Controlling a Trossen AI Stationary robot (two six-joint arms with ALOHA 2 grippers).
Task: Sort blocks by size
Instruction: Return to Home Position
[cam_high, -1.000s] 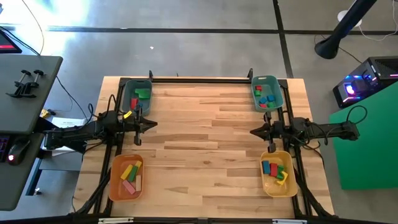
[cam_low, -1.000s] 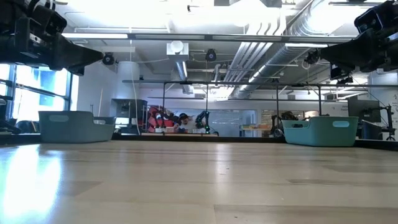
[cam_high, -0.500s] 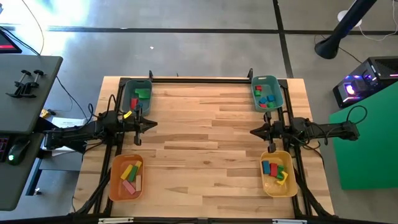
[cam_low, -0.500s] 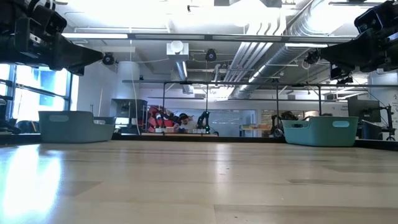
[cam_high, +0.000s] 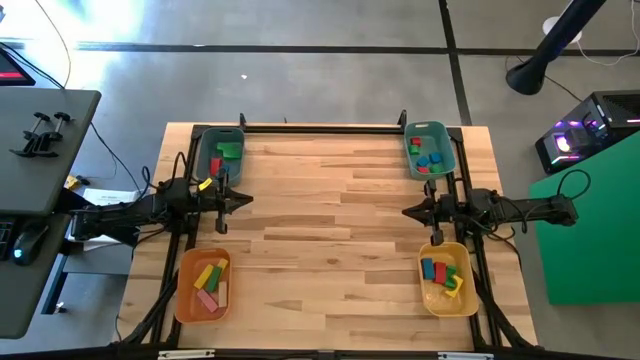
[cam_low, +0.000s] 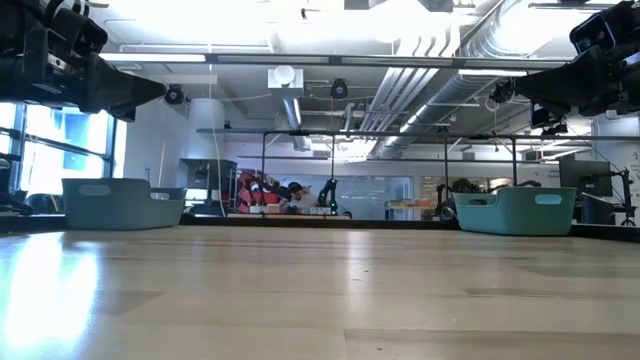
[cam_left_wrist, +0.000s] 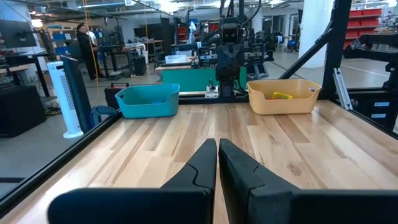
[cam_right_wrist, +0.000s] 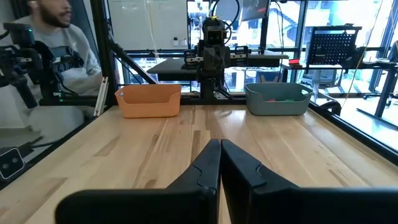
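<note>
The blocks lie in four bins at the table's corners: red and green ones in the far-left teal bin, red, green and blue ones in the far-right teal bin, yellow, green and pink ones in the near-left orange bin, blue, red, green and yellow ones in the near-right yellow bin. My left gripper is shut and empty above the table's left side. My right gripper is shut and empty above the right side. Both point toward the table's middle.
The bare wooden tabletop spreads between the two grippers. A black frame runs along the table's edges. A person sits beyond the table's left side in the right wrist view.
</note>
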